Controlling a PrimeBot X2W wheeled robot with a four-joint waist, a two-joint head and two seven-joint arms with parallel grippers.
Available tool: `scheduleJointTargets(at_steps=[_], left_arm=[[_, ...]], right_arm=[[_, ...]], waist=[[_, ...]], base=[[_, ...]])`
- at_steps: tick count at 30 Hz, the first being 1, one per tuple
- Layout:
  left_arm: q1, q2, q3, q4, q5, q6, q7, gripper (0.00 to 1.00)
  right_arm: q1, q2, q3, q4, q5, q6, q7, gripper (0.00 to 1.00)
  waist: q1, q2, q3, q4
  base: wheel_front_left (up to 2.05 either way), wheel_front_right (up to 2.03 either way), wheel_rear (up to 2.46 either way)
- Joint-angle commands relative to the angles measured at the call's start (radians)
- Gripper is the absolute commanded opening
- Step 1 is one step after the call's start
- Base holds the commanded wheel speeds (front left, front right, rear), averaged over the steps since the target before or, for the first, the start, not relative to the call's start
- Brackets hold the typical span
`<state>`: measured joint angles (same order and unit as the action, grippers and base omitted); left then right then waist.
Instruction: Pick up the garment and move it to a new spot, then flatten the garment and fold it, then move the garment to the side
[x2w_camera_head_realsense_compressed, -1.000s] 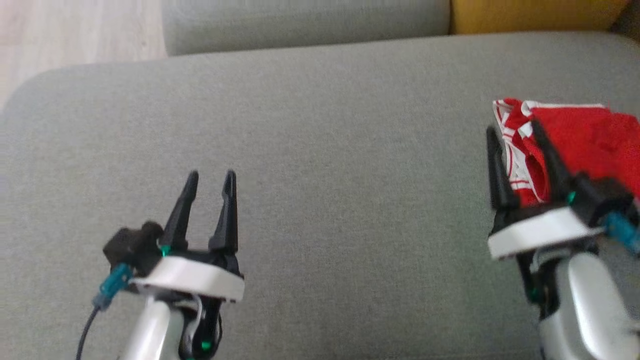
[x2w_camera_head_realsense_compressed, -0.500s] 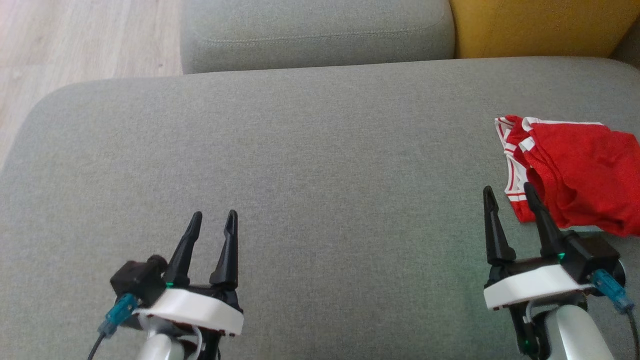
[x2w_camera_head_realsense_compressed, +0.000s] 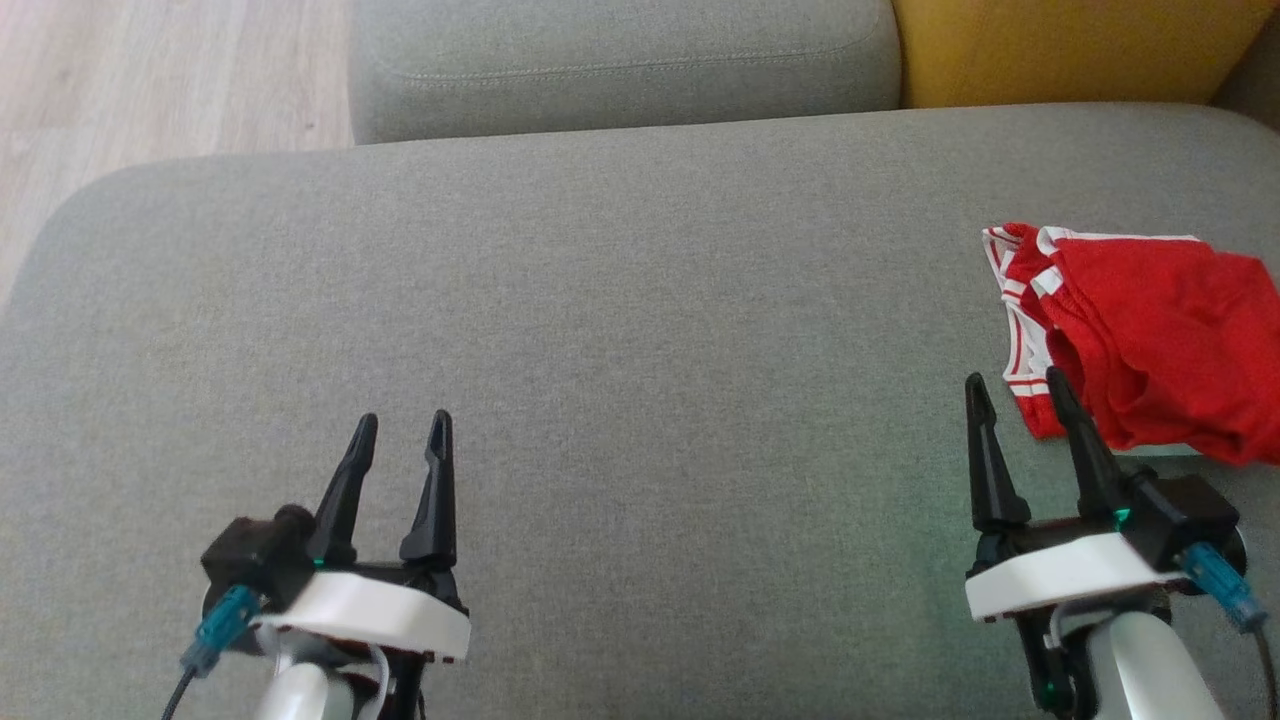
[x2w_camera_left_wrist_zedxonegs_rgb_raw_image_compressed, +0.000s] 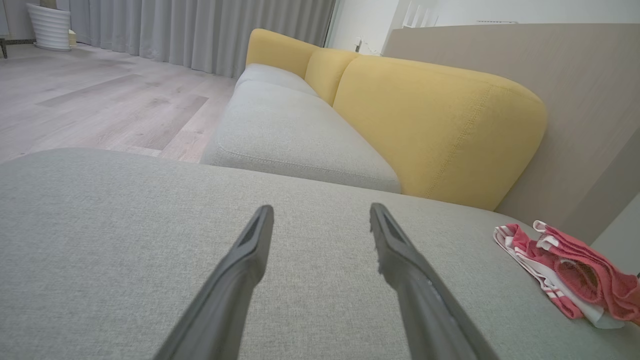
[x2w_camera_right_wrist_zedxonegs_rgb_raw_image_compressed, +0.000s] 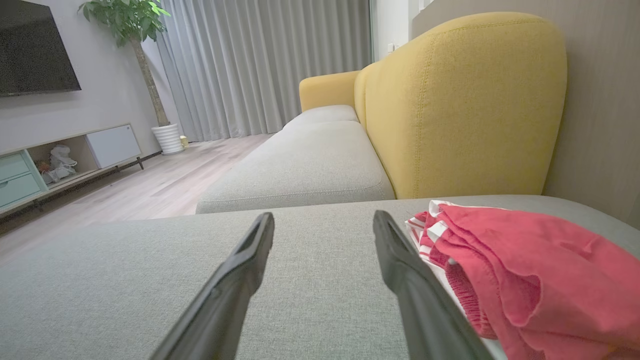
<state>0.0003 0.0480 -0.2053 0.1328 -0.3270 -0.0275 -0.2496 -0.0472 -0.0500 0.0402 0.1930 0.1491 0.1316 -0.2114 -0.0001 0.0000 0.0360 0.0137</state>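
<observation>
I hover over a broad grey cushion (x2w_camera_head_realsense_compressed: 640, 300) that spans nearly the whole head view. Past its far edge lies a second grey seat cushion (x2w_camera_head_realsense_compressed: 620, 60), with a yellow backrest (x2w_camera_head_realsense_compressed: 1060, 50) at the far right and a pale wooden floor (x2w_camera_head_realsense_compressed: 150, 80) at the far left.

The garment (x2w_camera_head_realsense_compressed: 1150, 340) is red with white stripes along one edge. It lies folded in a compact, layered bundle at the right end of the broad cushion, its striped edge turned to the left.

My right gripper (x2w_camera_head_realsense_compressed: 1015, 380) hangs at the near right, its two fingers spread apart with nothing between them. The garment sits just beyond it and to its right. In the head view the tip of my outer finger crosses the garment's near left corner. In the right wrist view the striped edge lies just beside that finger, on its outer side and not in the gap. I cannot tell whether finger and cloth touch.

My left gripper (x2w_camera_head_realsense_compressed: 404, 420) hangs at the near left, its fingers also parted and holding nothing, well apart from the garment, with bare grey cushion between them.
</observation>
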Motion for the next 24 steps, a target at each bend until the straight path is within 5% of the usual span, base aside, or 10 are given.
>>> scheduleJointTargets(at_steps=[1,17,18,24], left_arm=[[-0.021,0.002,0.040,-0.035,0.001,-0.004,-0.012,1.00],[-0.019,0.002,0.059,-0.051,-0.023,0.004,-0.012,1.00],[0.001,0.000,0.024,-0.007,-0.022,0.001,0.001,0.00],[0.006,0.002,0.029,0.027,-0.077,-0.003,0.014,0.00]], right_arm=[[-0.031,0.000,0.027,-0.029,0.007,-0.001,-0.011,1.00],[-0.037,0.000,0.034,-0.017,0.005,-0.001,-0.014,1.00],[0.000,0.000,0.009,0.015,0.001,0.000,0.000,0.00],[0.007,-0.001,0.010,0.043,0.064,0.000,0.010,0.00]], waist=[[0.0001,0.0000,0.001,0.000],[0.0001,0.0000,0.000,0.002],[0.0001,0.0000,0.000,0.002],[0.0001,0.0000,-0.001,0.001]], base=[[0.00,0.00,0.00],[0.00,0.00,0.00],[0.00,0.00,0.00],[0.00,0.00,0.00]])
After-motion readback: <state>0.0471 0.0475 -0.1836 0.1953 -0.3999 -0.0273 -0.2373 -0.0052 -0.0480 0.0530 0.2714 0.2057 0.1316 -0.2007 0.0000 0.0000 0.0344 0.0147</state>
